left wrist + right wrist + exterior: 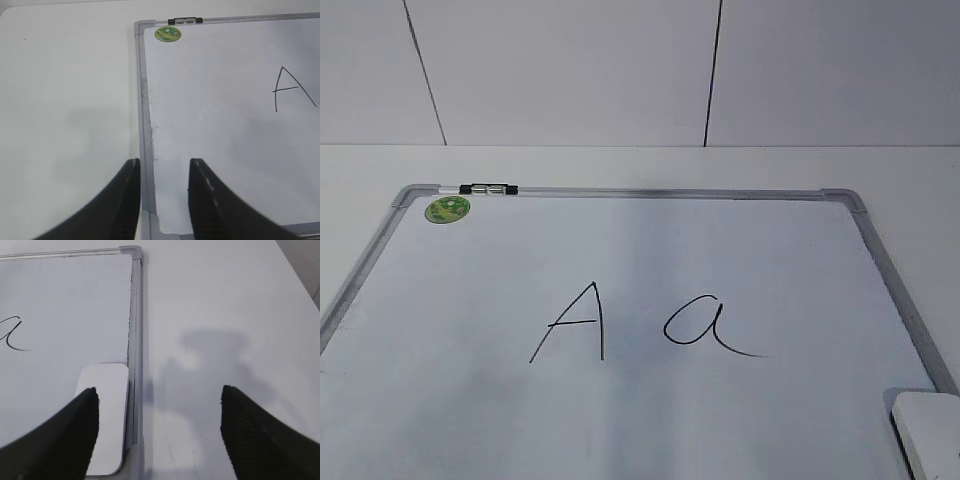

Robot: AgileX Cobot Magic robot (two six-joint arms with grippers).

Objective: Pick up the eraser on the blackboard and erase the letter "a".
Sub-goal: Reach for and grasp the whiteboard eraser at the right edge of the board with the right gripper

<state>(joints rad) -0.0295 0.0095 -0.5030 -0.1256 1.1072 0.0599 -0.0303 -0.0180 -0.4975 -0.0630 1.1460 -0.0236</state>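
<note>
The right claw [160, 405] hangs with its 2 dark fingers [70, 435] spread wide and nothing between them; the left finger overlaps the eraser [107, 410] in the right wrist view, and whether it touches it cannot be told, while the right finger is over the bare white surface [225, 300]. The left claw [162, 185] is partly open, a narrow gap between its 2 black fingers [207, 200], holding nothing; it straddles the grey frame at the blackboard's [145, 100] near left edge.

The eraser, white with rounded corners, lies flat on the blackboard at its near right corner, just beside the right frame rail. The letter "a" [705, 325] sits in the middle of the board, right of the capital "A" [575, 322] and well apart from the eraser, toward the far left of it. A round green sticker [448, 209] marks the far left corner, and a small black-and-silver marker [488, 189] rests on the far frame rail just beside it.
</note>
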